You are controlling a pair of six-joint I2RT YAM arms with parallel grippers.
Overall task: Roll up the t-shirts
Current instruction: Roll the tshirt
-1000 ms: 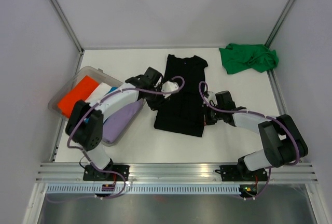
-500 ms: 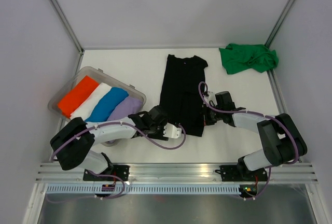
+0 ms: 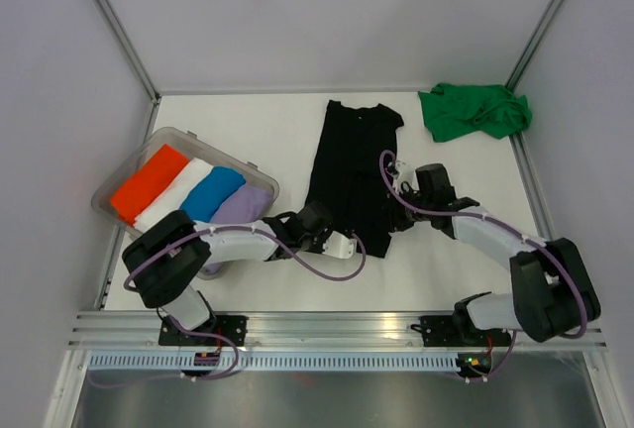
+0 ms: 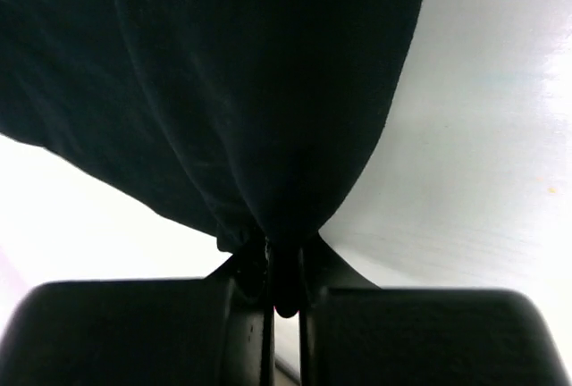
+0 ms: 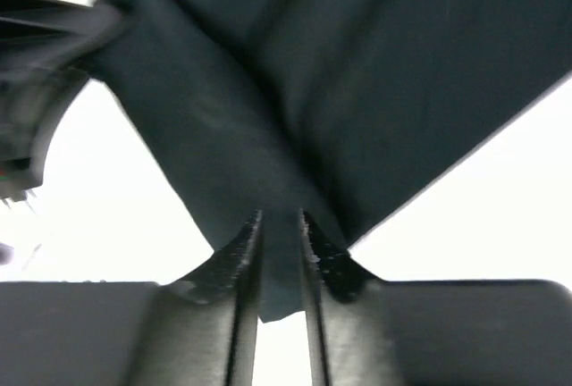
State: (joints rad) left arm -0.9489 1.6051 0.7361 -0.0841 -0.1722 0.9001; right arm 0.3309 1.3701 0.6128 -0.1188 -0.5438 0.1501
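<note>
Black shirt [image 3: 352, 175]: lies flat on table [image 3: 248, 131]; judged soft, limp, light; best taken by near hem corners. Left tool [image 4: 284, 265]: clamped on hem. Right tool [image 5: 281, 243]: narrow, open just above hem fold. Green shirt [image 3: 474, 111]: crumpled, far right.

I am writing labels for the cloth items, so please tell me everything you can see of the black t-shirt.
The black t-shirt is plain, soft, matte fabric, folded lengthwise into a narrow strip. It lies on the white table, collar end far from the arms. Its near end is bunched: the left end effector pinches the near left corner, and the right end effector is open just above the near right edge.
</note>
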